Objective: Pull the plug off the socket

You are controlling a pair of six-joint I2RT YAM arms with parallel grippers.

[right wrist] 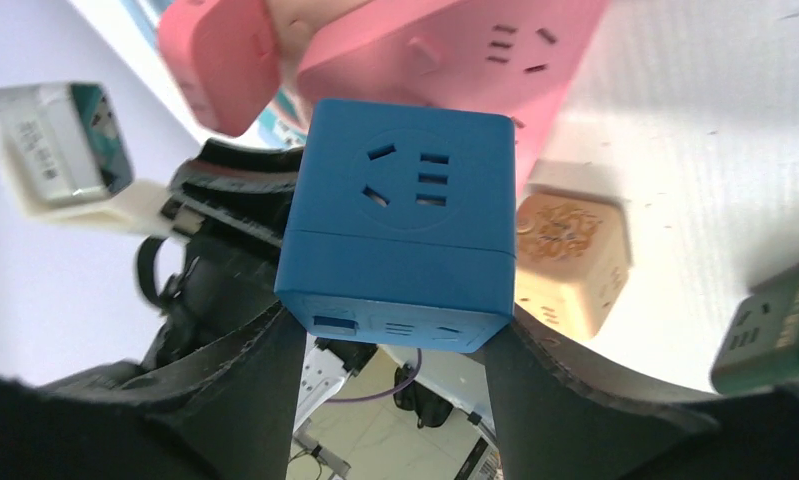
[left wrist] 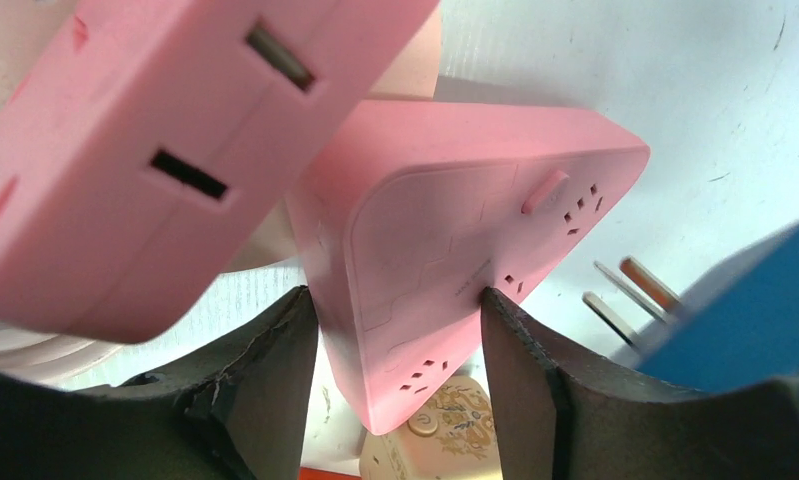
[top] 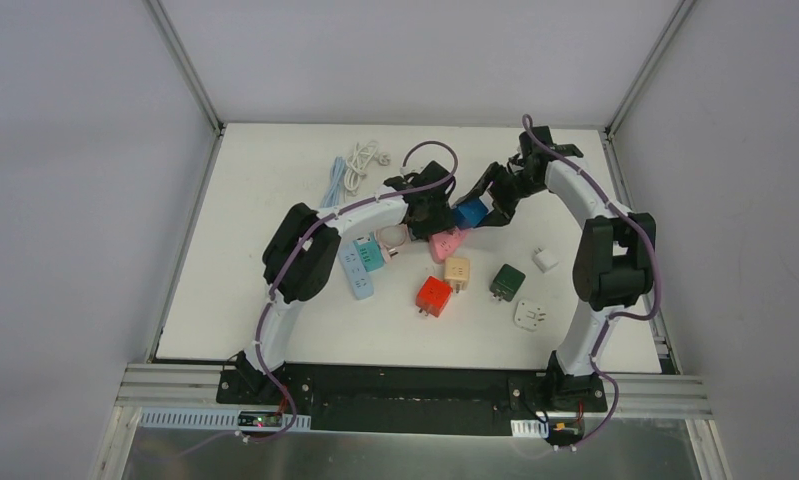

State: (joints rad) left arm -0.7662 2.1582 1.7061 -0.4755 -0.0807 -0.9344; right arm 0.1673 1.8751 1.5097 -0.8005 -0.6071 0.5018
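Pinches the pink socket [left wrist: 455,250] between the left fingers [left wrist: 265,370], one dark pad on each slanted side, at a middling spread, with the left gripper [left wrist: 395,310] pointing down at the white table [top: 275,300]. Shows, from the left wrist, a second pink block [left wrist: 125,170] with two slots just above and left of that socket; touching it or only overlapping it, hard to say. Clamps the blue plug [right wrist: 400,230] between the right fingers [right wrist: 255,400], pads flat on two opposite faces, with the right gripper [right wrist: 395,335] likewise about half spread. Holds the plug with its metal prongs [left wrist: 625,285] bare and clear of the socket, a strip of table visible between them. Places the plug just right of the socket's far corner, lifted off the surface, around the middle of the table's far half. Reaches with the left arm [top: 325,225] from its near-left base up and rightward, elbow bent out to the left, wrist tipped down over the socket. Bends the right arm [top: 595,220] far along the right edge, then back leftward and down, bringing both grippers almost nose to nose. Just near of the socket, a beige cube [top: 457,272]; nearer and left, a red cube [top: 433,295]; to the right, a green cube [top: 507,281]. At the far left, a coiled white cable [top: 360,165].
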